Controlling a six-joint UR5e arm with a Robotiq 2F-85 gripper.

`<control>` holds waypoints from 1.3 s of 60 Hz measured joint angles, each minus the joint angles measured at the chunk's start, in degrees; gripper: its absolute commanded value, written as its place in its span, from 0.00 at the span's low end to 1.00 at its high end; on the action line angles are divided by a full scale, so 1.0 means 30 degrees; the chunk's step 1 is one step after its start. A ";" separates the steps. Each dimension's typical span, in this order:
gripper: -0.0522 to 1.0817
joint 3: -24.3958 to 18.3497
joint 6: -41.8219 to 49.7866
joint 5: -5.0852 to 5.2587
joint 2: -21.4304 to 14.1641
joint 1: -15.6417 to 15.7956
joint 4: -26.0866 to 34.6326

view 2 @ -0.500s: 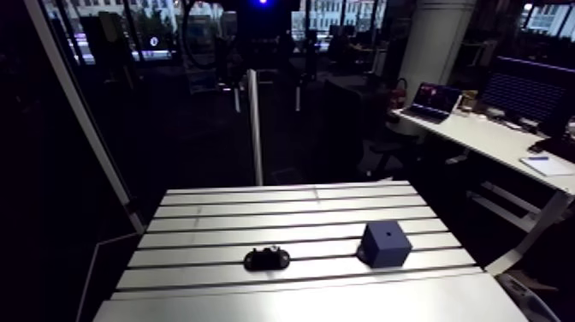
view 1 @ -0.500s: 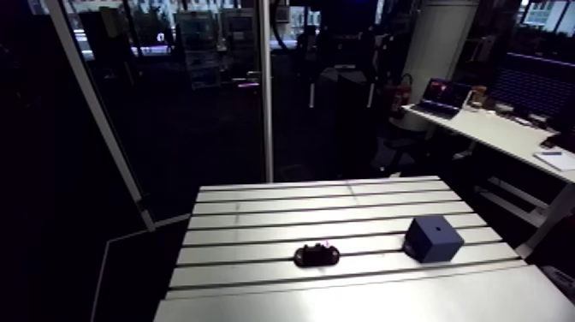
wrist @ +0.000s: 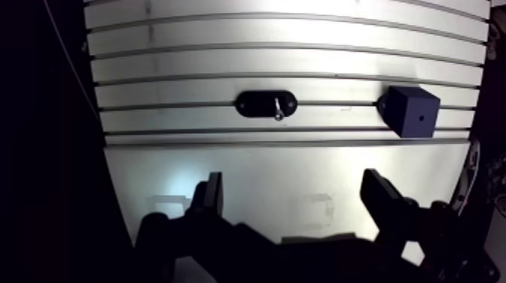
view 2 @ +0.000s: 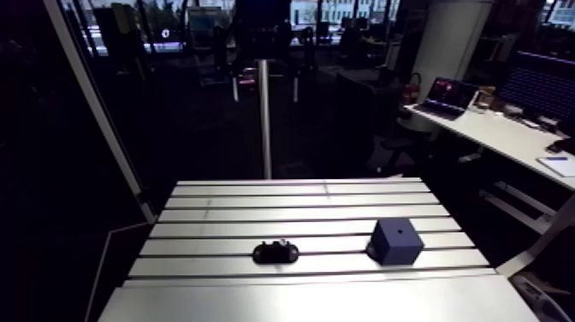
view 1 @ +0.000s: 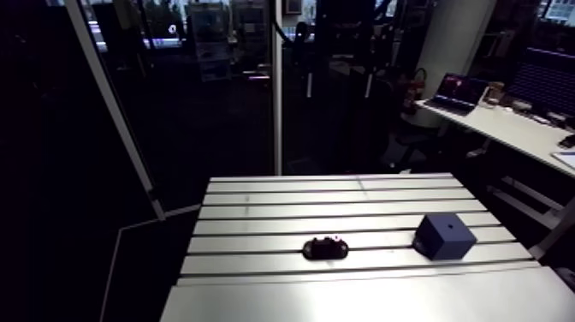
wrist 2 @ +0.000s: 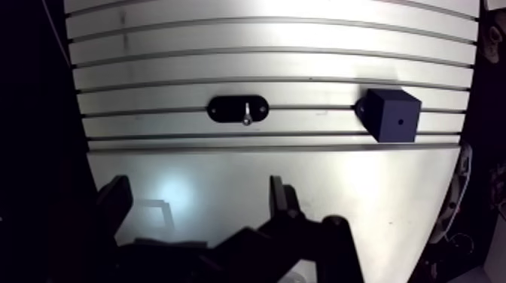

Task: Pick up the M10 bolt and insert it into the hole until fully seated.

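A small metal bolt point(wrist: 278, 108) lies on a black oval holder point(wrist: 266, 104) on the slotted aluminium table point(wrist: 248, 173). The same holder point(view 1: 325, 249) shows in the arm view near the table's middle. To its right stands a dark blue cube point(wrist: 409, 111) with a small hole in its top face, seen also in the arm view as the cube point(view 1: 444, 236). My gripper point(wrist: 297, 197) hangs well above the smooth front part of the table, open, with nothing between its fingers point(wrist: 208, 197). Both holder and cube lie ahead of it.
The table's left edge point(wrist: 98, 128) drops into darkness. Several long slots run across the table's far part. A slanted metal frame post point(view 1: 120, 120) rises beyond the table's left corner, and an upright post point(view 1: 275, 94) stands behind the table.
The arm view has shifted a little, so the camera has moved. Holder, bolt and cube keep their places on the table.
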 measured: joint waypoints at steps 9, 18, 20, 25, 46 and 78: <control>0.05 -0.0038 0.0016 -0.0001 0.0026 0.0013 -0.0008; 0.05 -0.0052 0.0023 -0.0003 0.0048 0.0027 -0.0011; 0.05 -0.0056 0.0023 -0.0007 0.0052 0.0027 -0.0011; 0.05 -0.0058 0.0024 -0.0017 0.0055 0.0026 -0.0011; 0.05 -0.0084 0.0024 -0.0034 0.0099 0.0020 -0.0011; 0.05 0.0309 -0.0015 -0.0067 0.0148 0.0012 -0.0219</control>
